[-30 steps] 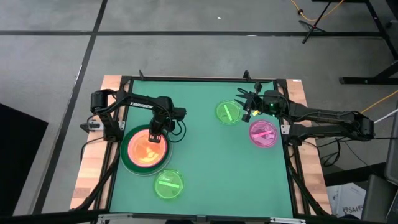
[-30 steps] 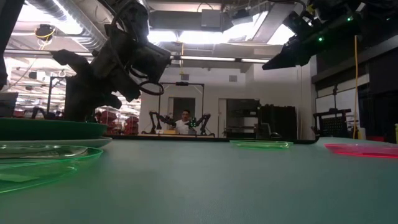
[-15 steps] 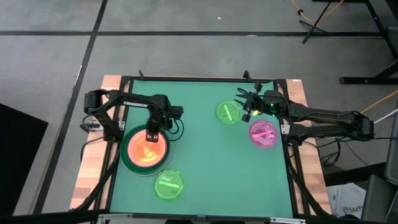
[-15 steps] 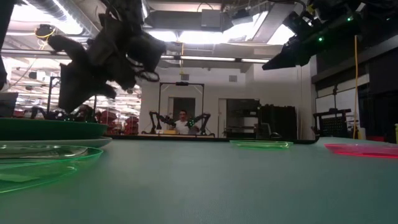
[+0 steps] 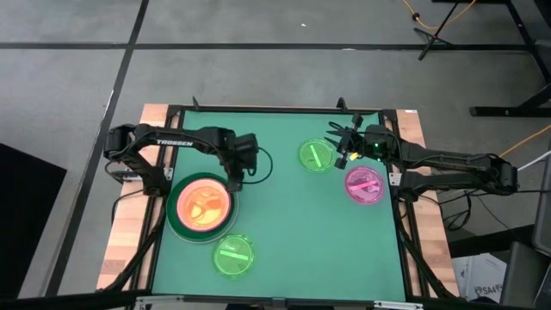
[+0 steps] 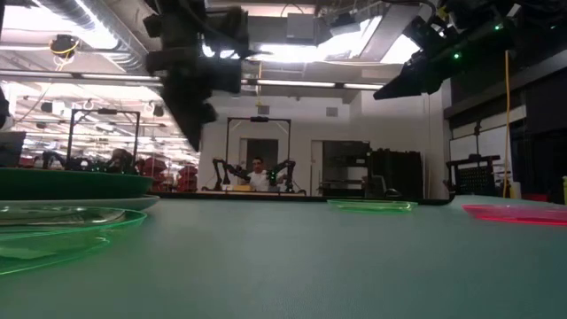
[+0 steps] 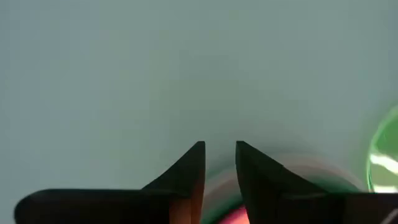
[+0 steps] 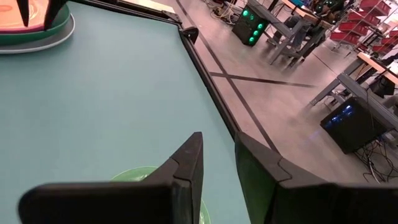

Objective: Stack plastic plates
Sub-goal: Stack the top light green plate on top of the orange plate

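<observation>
A translucent orange plate (image 5: 201,203) lies in a large dark green plate (image 5: 176,220), which rests on a pale plate whose rim (image 8: 43,43) shows beneath it, at the table's left. My left gripper (image 5: 234,180) hangs above the stack's far right rim, pointing down, narrowly open and empty (image 7: 219,149). One lime-green plate (image 5: 233,255) lies flat near the front edge, and another (image 5: 317,156) lies at the far right. A magenta plate (image 5: 365,185) lies flat beside it. My right gripper (image 5: 340,146) hovers above the far lime plate's right edge, narrowly open (image 8: 217,146) and empty.
The green mat (image 5: 293,224) is bare in its middle and at its front right. A black frame rail (image 8: 205,68) runs along the table's edge. In the low view a person (image 6: 259,174) sits far behind the table.
My left gripper has risen off the orange plate and gone toward the table's right and far edge. It has turned from a slant to pointing steeply down. The orange plate stays in the dark green plate.
</observation>
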`<state>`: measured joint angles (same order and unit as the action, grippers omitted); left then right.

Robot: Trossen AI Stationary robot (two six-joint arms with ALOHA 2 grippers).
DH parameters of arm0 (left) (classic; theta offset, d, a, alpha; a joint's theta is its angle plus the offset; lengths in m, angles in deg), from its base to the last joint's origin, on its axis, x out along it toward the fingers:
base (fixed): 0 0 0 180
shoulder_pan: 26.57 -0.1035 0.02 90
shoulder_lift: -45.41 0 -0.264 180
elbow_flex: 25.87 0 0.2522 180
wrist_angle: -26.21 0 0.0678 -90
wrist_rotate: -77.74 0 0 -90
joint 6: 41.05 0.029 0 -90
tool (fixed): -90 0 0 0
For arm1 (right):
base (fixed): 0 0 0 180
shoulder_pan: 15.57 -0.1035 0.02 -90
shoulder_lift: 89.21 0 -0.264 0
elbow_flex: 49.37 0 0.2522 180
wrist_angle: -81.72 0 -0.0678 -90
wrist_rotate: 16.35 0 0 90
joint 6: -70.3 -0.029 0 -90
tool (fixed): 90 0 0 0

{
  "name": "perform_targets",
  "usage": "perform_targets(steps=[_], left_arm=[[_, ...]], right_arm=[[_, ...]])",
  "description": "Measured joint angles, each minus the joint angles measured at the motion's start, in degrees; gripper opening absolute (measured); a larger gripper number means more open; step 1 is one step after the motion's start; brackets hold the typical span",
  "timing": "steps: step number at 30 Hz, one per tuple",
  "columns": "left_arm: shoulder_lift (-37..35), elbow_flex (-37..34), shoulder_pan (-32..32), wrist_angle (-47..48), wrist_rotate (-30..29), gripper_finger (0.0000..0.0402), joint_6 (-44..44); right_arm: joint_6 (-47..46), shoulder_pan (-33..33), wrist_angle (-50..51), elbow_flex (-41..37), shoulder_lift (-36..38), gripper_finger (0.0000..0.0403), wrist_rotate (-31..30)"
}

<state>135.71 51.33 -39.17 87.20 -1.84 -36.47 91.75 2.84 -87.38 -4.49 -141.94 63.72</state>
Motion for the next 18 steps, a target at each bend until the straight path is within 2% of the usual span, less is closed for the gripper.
perform_targets(steps=[8,13,18], left_arm=[[0.01,0.00,0.00,-16.09,-0.02,0.0083,-0.70],[0.01,0.00,0.00,-23.21,-0.04,0.0083,-1.57],[0.02,0.00,0.00,-26.97,-1.49,0.0082,-1.63]], right_arm=[[-0.11,-0.02,0.00,0.00,-0.02,0.0083,-0.24],[-0.14,0.01,0.02,0.00,0.00,0.0084,-2.73],[-0.13,-0.02,0.02,0.00,0.00,0.0115,-3.04]])
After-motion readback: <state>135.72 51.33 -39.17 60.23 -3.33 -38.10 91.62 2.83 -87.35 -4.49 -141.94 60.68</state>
